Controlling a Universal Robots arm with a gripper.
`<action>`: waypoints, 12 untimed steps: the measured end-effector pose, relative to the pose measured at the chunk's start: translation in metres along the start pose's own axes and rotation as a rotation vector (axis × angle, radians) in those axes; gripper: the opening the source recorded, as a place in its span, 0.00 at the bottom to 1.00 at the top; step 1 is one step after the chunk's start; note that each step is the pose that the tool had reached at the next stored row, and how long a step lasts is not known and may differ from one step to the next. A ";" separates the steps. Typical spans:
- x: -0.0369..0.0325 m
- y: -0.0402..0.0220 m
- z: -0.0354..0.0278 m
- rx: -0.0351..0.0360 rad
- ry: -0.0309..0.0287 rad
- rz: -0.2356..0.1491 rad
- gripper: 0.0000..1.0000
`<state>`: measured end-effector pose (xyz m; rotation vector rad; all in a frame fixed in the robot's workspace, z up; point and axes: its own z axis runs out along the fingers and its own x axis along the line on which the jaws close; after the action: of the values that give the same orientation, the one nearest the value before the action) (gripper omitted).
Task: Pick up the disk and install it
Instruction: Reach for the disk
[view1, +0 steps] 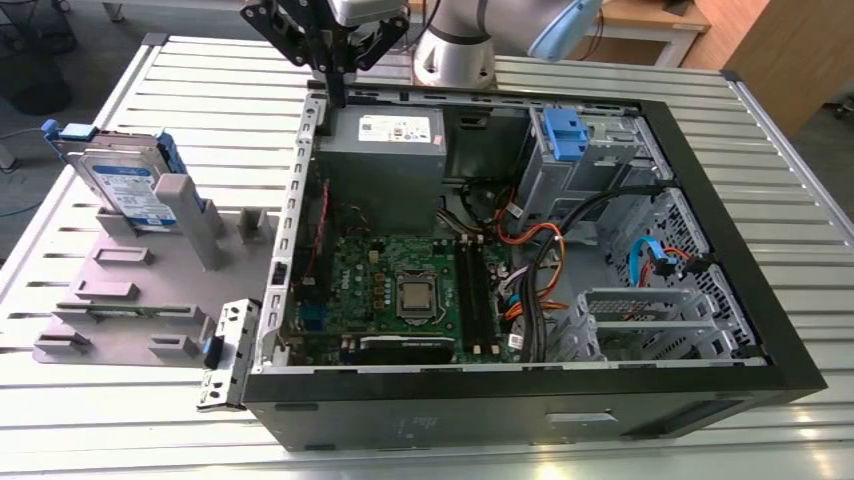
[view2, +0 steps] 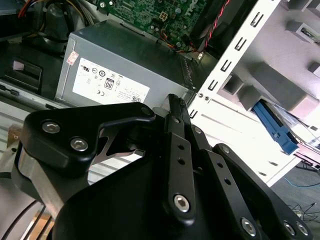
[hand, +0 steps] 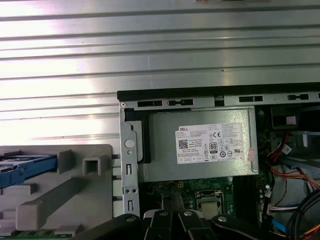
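One end effector (view1: 335, 92) above case (view1: 467, 412) rim, disk (view1: 124, 186) apart

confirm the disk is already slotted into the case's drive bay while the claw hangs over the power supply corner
Not quite. In the exterior view the disk stands in the grey holder outside the case, at that view's left, not in the drive bay. The claw does hang over the power supply corner.
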<state>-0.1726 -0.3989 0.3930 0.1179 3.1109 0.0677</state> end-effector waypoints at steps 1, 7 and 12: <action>0.0011 -0.0001 0.0000 0.0000 0.0000 0.000 0.11; 0.0077 -0.0006 -0.0001 0.0000 0.0000 0.000 0.11; 0.0126 -0.0010 -0.0001 0.0000 -0.0001 0.000 0.11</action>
<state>-0.1852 -0.3989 0.3927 0.1179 3.1108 0.0677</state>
